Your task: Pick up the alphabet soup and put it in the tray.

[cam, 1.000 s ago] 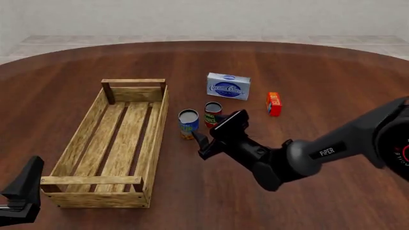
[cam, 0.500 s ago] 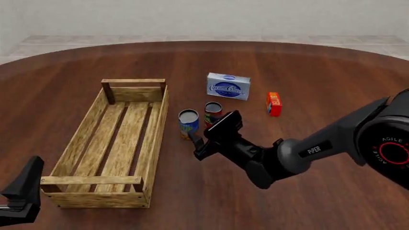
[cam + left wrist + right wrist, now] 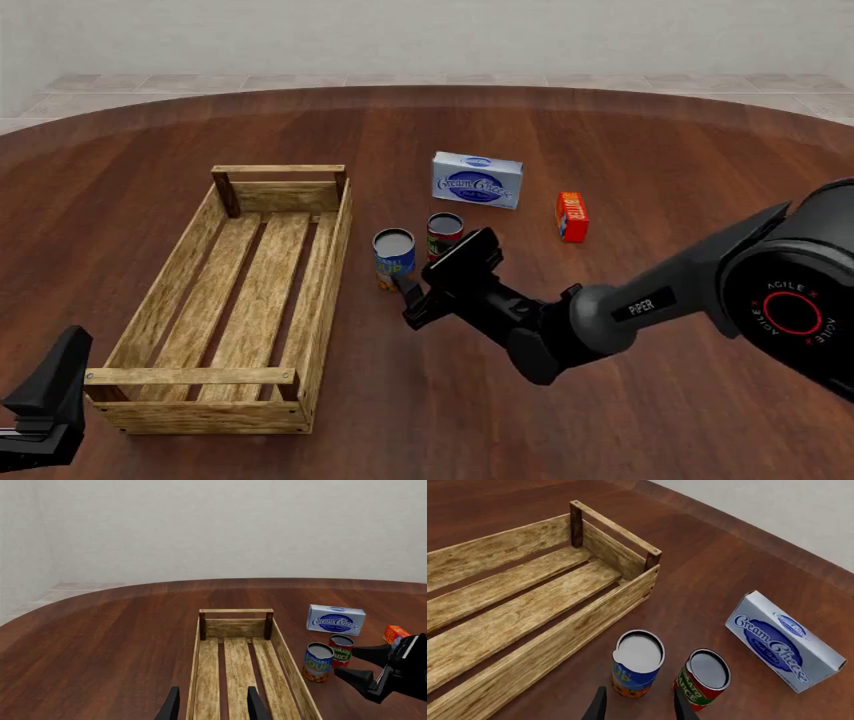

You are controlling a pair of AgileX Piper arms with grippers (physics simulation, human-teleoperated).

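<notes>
Soup can (image 3: 394, 257) upright at frame centre, just right of the tray (image 3: 180, 299), red-green can (image 3: 445, 236) close beside. Right hand (image 3: 430, 277) near it, fingers parted, empty. Best to straddle only the blue can, clear of its neighbour.

A dark wooden surface (image 3: 641, 140) carries the tray (image 3: 180, 300), the alphabet soup (image 3: 394, 255), a red-green can (image 3: 443, 236), a cream cheese box (image 3: 477, 180) and a small red box (image 3: 571, 217)

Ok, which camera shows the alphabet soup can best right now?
The right wrist view: the alphabet soup is close, large, unobstructed, its top and label showing. The front view shows it small, beside the right gripper. The left wrist view shows it small and side-on.
</notes>
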